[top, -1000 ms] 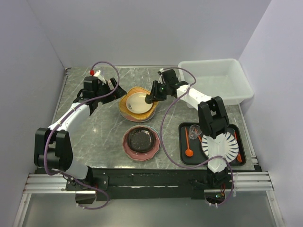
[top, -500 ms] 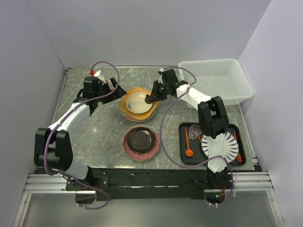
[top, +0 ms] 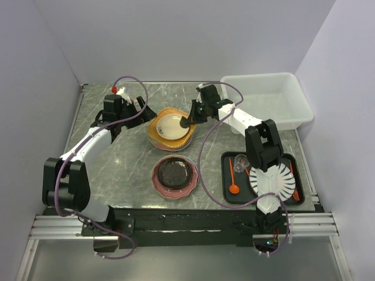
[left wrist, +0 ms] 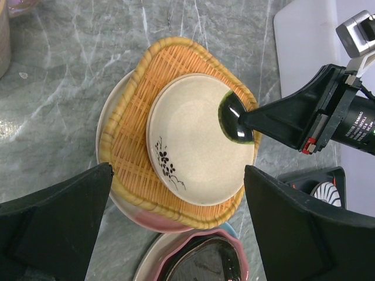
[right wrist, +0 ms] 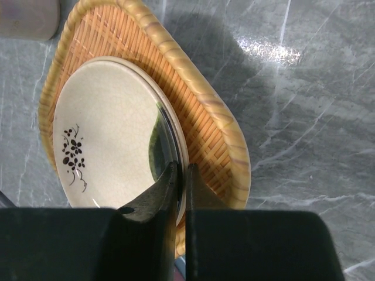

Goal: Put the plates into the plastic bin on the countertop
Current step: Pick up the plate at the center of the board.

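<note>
On the countertop, the right gripper is closed on the rim of the cream plate, which lies on the orange plate at the top of the far stack. The left gripper hangs wide open beside it, holding nothing. The bin shows no plate inside, so I judge the task is only beginning: this stack, and the black plate on the pink plate, are all left to move.
</note>
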You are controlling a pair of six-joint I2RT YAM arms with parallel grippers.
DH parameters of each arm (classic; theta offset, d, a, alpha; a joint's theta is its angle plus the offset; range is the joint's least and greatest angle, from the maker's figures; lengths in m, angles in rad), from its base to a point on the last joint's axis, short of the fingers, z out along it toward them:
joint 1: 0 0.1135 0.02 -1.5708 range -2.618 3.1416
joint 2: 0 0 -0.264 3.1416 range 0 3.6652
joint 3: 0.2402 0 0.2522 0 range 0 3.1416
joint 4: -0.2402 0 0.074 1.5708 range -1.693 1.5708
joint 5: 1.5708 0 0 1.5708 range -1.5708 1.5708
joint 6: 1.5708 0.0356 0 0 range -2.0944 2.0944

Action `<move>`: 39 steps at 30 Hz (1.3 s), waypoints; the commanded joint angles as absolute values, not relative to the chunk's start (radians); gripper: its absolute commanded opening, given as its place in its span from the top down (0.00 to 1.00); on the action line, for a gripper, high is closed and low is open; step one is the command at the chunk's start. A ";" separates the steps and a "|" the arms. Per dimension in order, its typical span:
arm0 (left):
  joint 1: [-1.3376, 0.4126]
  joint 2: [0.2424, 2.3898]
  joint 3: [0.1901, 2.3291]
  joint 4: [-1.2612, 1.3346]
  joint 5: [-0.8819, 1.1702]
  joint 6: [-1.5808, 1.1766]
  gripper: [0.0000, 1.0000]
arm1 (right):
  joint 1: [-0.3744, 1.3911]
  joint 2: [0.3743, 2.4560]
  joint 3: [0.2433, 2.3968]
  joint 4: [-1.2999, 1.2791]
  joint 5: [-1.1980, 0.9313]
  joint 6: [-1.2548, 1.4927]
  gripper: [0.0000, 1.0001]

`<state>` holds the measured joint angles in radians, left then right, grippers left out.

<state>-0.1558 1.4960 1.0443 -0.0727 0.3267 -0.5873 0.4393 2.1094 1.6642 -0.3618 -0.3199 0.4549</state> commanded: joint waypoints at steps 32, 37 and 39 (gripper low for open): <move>-0.156 1.695 1.032 0.238 0.594 -0.727 0.07 | 0.440 1.945 1.663 -0.341 -0.374 0.449 1.00; -0.160 1.720 1.005 0.311 0.653 -0.758 0.12 | 0.436 1.942 1.652 -0.328 -0.387 0.456 1.00; -0.161 1.720 0.999 0.318 0.655 -0.759 0.13 | 0.433 1.940 1.651 -0.327 -0.390 0.457 1.00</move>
<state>-0.1562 1.7214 1.0092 0.2260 0.5983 -0.7319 0.4404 2.0232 1.6501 -0.3950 -0.3462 0.4347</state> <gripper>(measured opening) 0.875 0.092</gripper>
